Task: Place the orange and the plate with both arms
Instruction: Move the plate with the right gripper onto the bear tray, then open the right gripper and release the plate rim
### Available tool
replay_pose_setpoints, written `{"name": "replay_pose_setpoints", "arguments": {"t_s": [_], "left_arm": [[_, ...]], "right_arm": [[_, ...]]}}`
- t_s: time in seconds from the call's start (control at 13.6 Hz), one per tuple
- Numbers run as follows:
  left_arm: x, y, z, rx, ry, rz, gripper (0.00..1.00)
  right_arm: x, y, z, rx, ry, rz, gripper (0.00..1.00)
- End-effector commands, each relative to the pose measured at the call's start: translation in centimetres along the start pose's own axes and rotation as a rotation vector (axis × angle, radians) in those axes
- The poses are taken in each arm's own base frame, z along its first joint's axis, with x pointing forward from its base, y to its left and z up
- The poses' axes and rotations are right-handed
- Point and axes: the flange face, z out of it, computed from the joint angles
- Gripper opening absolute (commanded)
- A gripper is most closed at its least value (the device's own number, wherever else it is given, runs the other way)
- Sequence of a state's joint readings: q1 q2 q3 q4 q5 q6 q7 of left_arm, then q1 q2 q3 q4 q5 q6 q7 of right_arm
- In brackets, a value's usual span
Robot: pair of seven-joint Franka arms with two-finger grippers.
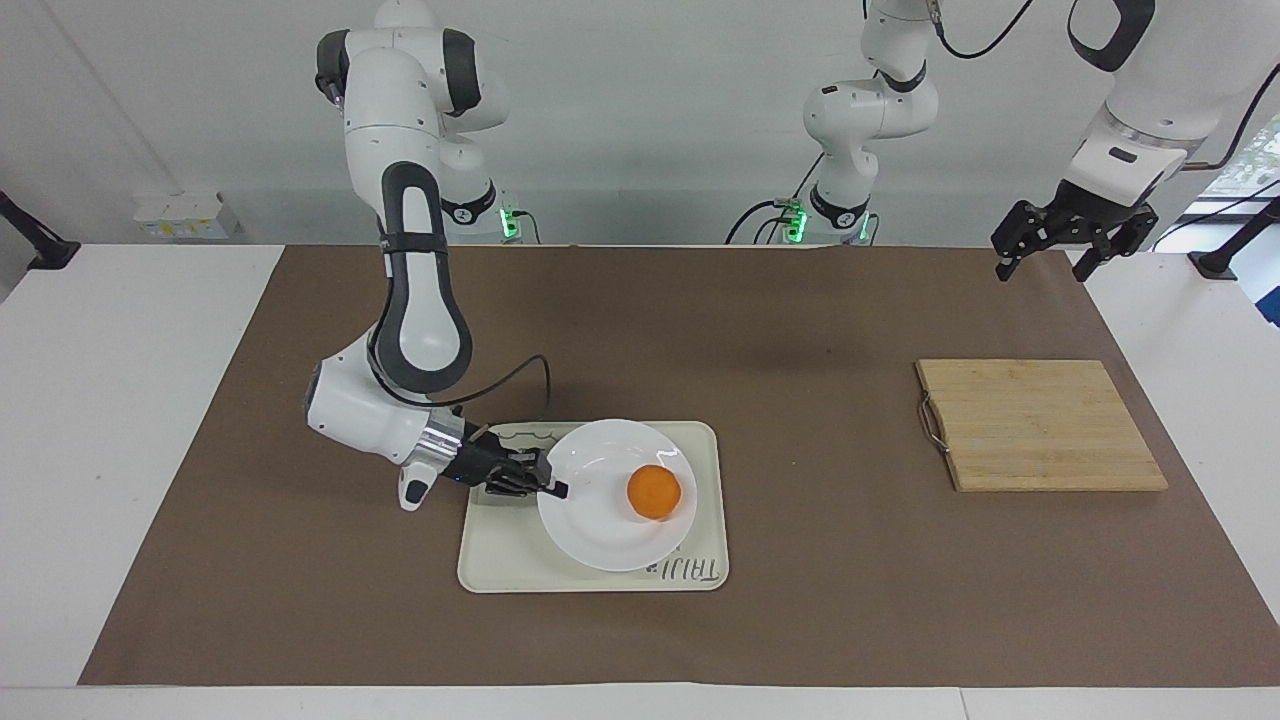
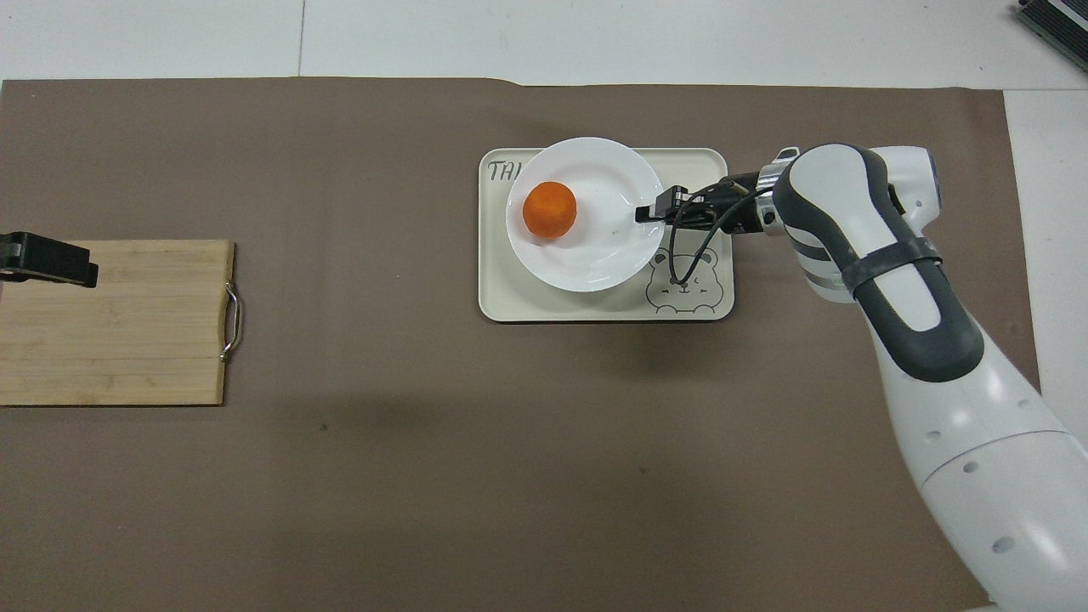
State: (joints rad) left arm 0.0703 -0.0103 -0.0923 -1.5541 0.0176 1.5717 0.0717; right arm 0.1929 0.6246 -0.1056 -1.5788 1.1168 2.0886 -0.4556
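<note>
Bare mat [image 1: 820, 330] between tray [image 1: 700, 440] and board [image 1: 1040, 425]

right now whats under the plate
The cream tray lies under the plate, which the right gripper holds by its rim, the orange on it. The plate hides part of the tray's lettering; whether it rests on the tray cannot be told.
</note>
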Motion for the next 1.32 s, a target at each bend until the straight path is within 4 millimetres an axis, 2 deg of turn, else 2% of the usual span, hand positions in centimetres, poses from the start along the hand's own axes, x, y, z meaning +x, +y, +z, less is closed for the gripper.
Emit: {"name": "replay_pose_setpoints", "arguments": {"t_s": [0.0, 0.51, 0.66, 0.73, 0.81, 0.88, 0.95, 1.03, 1.25], "left_arm": [[-0.2, -0.1, -0.7, 0.003, -0.001, -0.011, 1.00], [-0.2, -0.1, -0.7, 0.003, -0.001, -0.011, 1.00], [-0.1, 0.7, -0.7, 0.001, 0.006, -0.002, 1.00], [-0.1, 1.1, -1.0, 0.001, 0.012, 0.007, 1.00], [0.0, 1.5, -0.9, -0.012, 0.009, 0.012, 1.00], [-0.1, 2.9, -1.0, -0.020, 0.003, 0.035, 1.00], [-0.1, 2.3, -1.0, -0.022, 0.005, 0.029, 1.00], [-0.1, 1.9, -0.9, -0.022, 0.000, 0.028, 1.00], [-0.1, 2.9, -1.0, -0.023, -0.001, 0.052, 1.00]], "right_arm": [[0.1, 0.2, -0.3, -0.018, -0.007, -0.003, 0.00], [-0.9, 2.1, 0.6, -0.067, -0.034, 0.002, 0.00], [-1.2, 2.3, 0.7, -0.073, -0.034, 0.012, 0.00], [-1.3, 2.4, 0.8, -0.078, -0.030, 0.016, 0.16], [-1.4, 2.5, 0.8, -0.079, -0.031, 0.019, 0.39], [-1.3, 2.5, 0.7, -0.086, -0.032, 0.016, 0.95], [-1.3, 2.8, 0.5, -0.096, -0.039, 0.010, 1.00], [-1.2, 2.7, 0.0, -0.095, -0.039, 0.009, 1.00], [-0.8, 1.1, -1.9, -0.127, -0.022, -0.004, 1.00]]}}
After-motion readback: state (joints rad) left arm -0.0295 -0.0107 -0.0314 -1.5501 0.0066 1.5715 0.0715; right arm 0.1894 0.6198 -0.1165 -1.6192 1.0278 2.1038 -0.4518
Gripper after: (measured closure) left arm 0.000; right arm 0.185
